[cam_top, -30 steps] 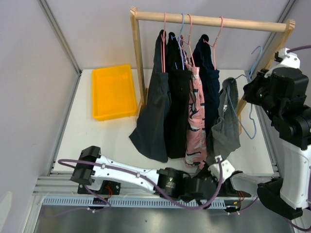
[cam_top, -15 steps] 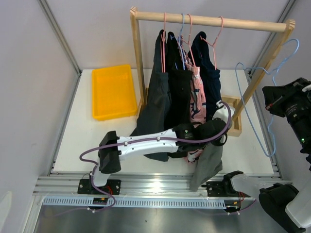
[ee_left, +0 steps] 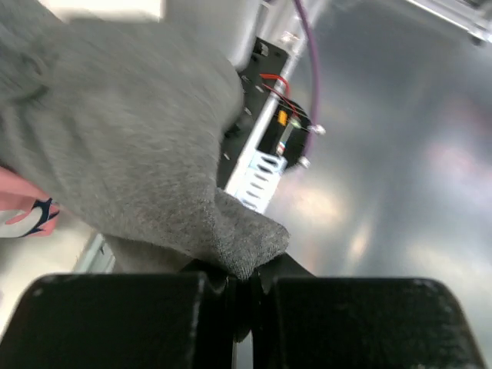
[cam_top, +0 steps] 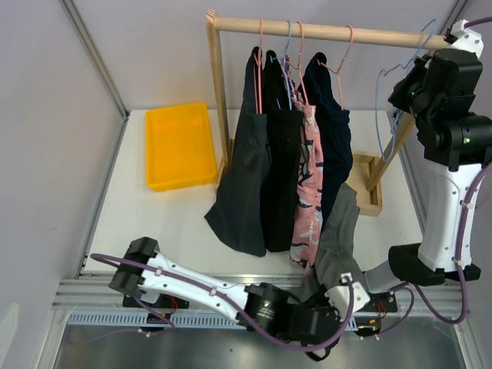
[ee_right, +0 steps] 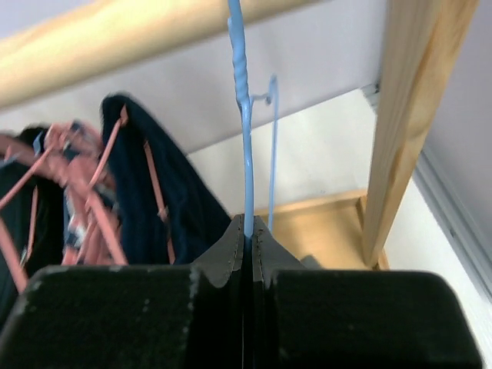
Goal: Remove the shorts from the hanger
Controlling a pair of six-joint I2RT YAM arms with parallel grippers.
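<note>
While my left gripper (ee_left: pixel 244 278), down at the near edge of the table (cam_top: pixel 173 219), pinches the grey shorts (ee_left: pixel 131 154) tight, my right gripper (ee_right: pixel 247 231) clamps the blue hanger (ee_right: pixel 244 131) beside the wooden rail (cam_top: pixel 330 33), where four other shorts (cam_top: pixel 280 177) hang.

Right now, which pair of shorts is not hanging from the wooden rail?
The soft grey fabric pair, pinched by the left tool; the other four pairs hang from that wooden rail.
</note>
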